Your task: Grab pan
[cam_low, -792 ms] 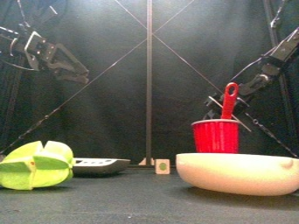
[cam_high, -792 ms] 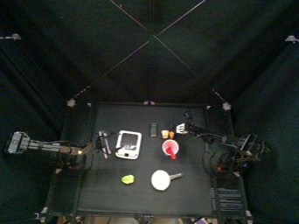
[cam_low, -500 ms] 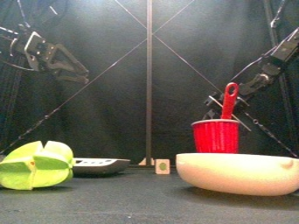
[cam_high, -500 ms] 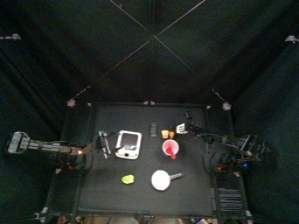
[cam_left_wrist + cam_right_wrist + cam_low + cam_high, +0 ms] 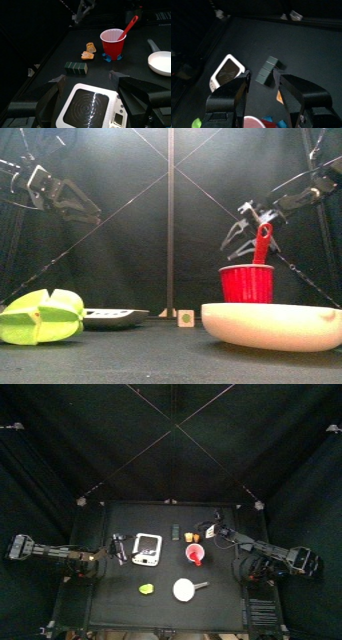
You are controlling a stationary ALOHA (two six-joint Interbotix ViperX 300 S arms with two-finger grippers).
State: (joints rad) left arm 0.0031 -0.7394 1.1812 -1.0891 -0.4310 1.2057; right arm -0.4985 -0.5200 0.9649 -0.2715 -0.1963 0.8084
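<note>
The pan (image 5: 183, 589) is cream-white and round, lying near the table's front edge with its dark stub handle (image 5: 201, 585) pointing right. In the front view the pan (image 5: 267, 325) fills the lower right. The left wrist view shows the pan (image 5: 161, 62) at its edge. My right gripper (image 5: 211, 530) hangs open behind the red cup (image 5: 197, 554), well back from the pan. Seen from the front, the right gripper (image 5: 246, 224) hovers above the cup (image 5: 247, 283). My left gripper (image 5: 118, 549) rests open at the table's left, beside a white hot plate.
A yellow-green lump (image 5: 146, 589) lies left of the pan. A red spoon (image 5: 262, 240) stands in the cup. A small green block (image 5: 270, 67) and orange pieces (image 5: 89, 50) sit behind the cup. The hot plate lies just ahead of my left gripper's jaws.
The right arm has raised its gripper behind the red cup. The left arm and all objects have stayed put.
</note>
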